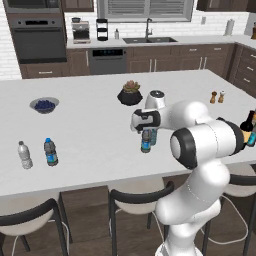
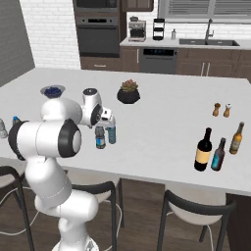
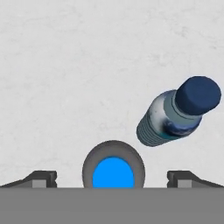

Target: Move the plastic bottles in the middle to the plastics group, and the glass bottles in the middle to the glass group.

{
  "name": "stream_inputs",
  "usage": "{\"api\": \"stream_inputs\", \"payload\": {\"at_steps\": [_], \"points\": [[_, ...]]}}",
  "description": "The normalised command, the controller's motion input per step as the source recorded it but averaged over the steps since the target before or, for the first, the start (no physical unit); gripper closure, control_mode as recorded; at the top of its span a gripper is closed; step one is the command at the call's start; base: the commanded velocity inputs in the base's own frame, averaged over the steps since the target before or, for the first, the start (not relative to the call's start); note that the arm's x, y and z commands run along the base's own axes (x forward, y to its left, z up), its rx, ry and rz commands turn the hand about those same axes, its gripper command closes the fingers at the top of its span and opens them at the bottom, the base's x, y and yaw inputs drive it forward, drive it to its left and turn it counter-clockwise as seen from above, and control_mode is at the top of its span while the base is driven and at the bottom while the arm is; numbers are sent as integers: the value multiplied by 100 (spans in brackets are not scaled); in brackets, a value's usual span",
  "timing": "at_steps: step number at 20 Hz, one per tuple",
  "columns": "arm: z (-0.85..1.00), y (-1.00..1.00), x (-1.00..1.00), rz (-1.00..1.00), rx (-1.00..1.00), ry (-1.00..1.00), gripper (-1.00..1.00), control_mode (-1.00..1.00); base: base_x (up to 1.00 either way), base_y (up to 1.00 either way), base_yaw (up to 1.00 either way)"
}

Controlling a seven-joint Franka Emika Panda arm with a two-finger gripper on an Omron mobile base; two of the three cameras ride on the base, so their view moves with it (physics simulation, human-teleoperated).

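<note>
Left base view: hovering at frame centre, the gripper [image 1: 146,128] just above two blue-capped bottles, the dark grey bottle [image 1: 145,141] in front and the pale blue bottle [image 1: 152,136] close behind it, both standing upright on the white island [image 1: 95,127]. Waiting at lower left, the plastics group: a clear bottle [image 1: 24,155] and a grey bottle [image 1: 50,152] side by side. Peeking out at the right edge behind the arm, a dark wine bottle [image 1: 247,121]. Sitting further back, a bowl [image 1: 44,105] at left, a potted plant [image 1: 130,93] at centre, two shakers [image 1: 217,97] at right.

Right base view: hanging left of centre, the gripper [image 2: 105,123] over the dark grey bottle [image 2: 100,138] and the pale blue bottle [image 2: 112,133]. Standing at lower right, well apart from them, the wine bottle [image 2: 202,150], just beside the teal bottle [image 2: 218,155] and the amber bottle [image 2: 237,138].

Hand view: looking straight down, jaws spreading wide, one fingertip [image 3: 40,178] at lower left and the other at lower right, gripping nothing. Sitting between them at bottom centre, the bright blue cap of the dark grey bottle [image 3: 113,169]. Leaning into the right of the frame, the pale blue bottle [image 3: 177,113] with its darker cap.
</note>
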Motion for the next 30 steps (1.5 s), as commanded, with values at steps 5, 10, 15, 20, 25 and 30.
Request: {"api": "stream_inputs", "payload": {"at_steps": [5,10,15,20,25,30], "points": [[-7,0,7,0,0,0,-100,-100,0,0,0],[-3,0,1,0,0,0,-100,-100,0,0,0],[0,0,0,0,0,0,100,-100,0,0,0],[5,7,-16,2,1,-1,100,-100,0,0,0],[33,55,-27,14,4,-3,100,-100,0,0,0],[31,99,-9,29,4,0,100,-100,0,0,0]]}}
